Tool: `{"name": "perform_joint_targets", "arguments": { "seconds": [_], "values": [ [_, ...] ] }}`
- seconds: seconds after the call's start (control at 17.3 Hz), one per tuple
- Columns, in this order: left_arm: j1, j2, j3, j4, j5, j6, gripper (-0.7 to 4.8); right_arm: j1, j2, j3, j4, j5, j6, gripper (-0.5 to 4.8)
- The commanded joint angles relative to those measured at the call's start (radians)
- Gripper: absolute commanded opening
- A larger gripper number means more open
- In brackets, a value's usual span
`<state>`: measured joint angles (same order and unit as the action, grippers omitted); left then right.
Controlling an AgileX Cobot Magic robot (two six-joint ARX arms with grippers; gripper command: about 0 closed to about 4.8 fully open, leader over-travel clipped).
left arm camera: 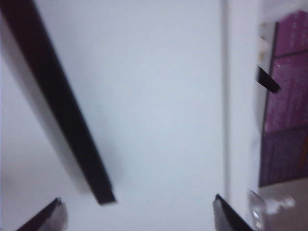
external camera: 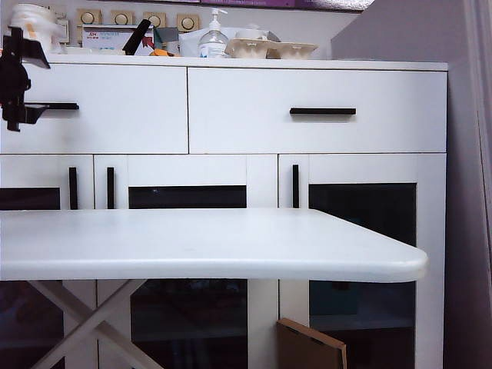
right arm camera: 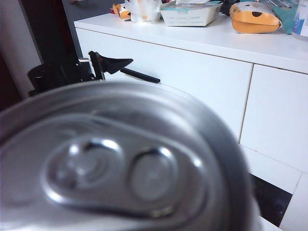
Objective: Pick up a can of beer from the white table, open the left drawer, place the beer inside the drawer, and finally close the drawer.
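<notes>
Silver aluminium fills my right wrist view: the can of beer (right arm camera: 120, 163) sits lid-up right under that camera, tab and mouth blurred and close; my right claw itself is hidden behind it, so I cannot tell how its jaws stand or whether they pinch the can; my left claw (external camera: 17, 77) is spread wide at the black handle (external camera: 55, 106) of the left drawer (external camera: 115, 108), its 2 fingertips (left arm camera: 45, 216) apart with the bar between them, not visibly touching; the white tabletop (external camera: 231, 246) lies bare below the cabinet (external camera: 369, 177).
</notes>
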<state>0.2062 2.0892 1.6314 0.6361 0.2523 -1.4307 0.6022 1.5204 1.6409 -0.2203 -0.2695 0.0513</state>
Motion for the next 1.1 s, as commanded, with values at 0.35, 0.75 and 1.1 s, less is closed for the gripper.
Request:
{"name": "perform_joint_targets", "arguments": {
  "seconds": [0.35,0.75,1.1],
  "values": [
    [0.0,0.085,0.119,-0.03,-0.013,0.002,4.03,0.002,-0.017,0.011,0.06,-0.003,0.0,1.12],
    [0.0,0.121,0.141,-0.027,-0.017,0.001,4.02,0.002,-0.017,0.011,0.06,-0.002,0.0,1.12],
    [0.0,0.137,0.159,0.033,-0.031,-0.002,3.98,0.002,-0.017,0.011,0.06,-0.002,0.0,1.12]
  ]
}}
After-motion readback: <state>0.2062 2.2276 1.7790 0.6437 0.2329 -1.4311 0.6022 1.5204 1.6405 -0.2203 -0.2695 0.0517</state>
